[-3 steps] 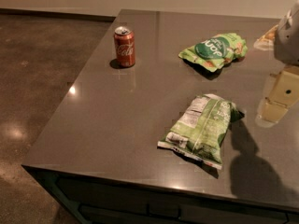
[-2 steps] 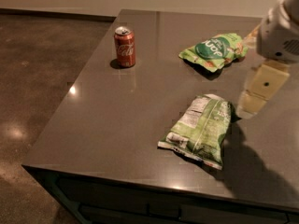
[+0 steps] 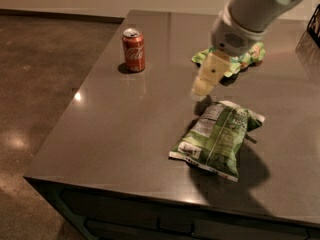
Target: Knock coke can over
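While the coke can (image 3: 133,50) stands upright at the far left of the dark surface (image 3: 125,129), the gripper (image 3: 200,88) hangs in the air well to its right, clear of it; the can's silver top faces up and its white script logo faces the camera; a small shadow lies at its base on the left. From the upper right the pale arm (image 3: 255,11) reaches down and leftward, ending in the yellowish gripper, which tilts toward the near left; whether the gripper is open or closed I cannot tell, and nothing shows in its hold. Just below and to the right of the gripper lies a green chip bag (image 3: 216,138), flat on the surface, its printed label facing up; the arm casts a wide shadow on the bag's near right side. Farther back a second green chip bag (image 3: 239,64) lies partly hidden behind the arm's wrist. Left of the surface a brown polished floor (image 3: 35,84) shows some bright reflections.
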`<state>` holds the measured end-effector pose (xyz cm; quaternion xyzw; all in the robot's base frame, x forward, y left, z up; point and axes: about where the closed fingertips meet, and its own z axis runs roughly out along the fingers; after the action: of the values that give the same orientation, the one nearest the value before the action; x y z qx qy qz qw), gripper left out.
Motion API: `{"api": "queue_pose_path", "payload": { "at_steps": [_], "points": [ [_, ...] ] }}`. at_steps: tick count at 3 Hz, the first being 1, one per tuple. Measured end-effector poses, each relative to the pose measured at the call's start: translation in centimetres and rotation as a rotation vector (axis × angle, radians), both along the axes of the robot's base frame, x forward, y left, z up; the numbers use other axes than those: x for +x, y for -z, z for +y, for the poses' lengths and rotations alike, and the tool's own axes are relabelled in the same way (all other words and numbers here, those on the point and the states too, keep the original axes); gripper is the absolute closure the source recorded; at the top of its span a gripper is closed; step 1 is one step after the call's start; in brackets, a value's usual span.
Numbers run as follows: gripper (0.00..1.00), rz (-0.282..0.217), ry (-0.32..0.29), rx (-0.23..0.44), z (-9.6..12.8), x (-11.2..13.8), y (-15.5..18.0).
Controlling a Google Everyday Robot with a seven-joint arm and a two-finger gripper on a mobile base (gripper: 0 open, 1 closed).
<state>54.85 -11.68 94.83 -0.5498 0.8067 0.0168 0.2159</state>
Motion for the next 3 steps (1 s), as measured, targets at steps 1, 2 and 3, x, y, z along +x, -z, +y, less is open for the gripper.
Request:
{"api": "queue_pose_path", "payload": {
  "at_steps": [1, 2, 3],
  "points": [
    [0.0, -0.033, 0.046, 0.081, 3.8, 4.1, 1.0],
    [0.0, -0.065, 0.088, 0.156, 7.5, 8.2, 1.9],
    [0.0, -0.087, 0.129, 0.221, 10.3, 12.0, 3.0]
  ]
}}
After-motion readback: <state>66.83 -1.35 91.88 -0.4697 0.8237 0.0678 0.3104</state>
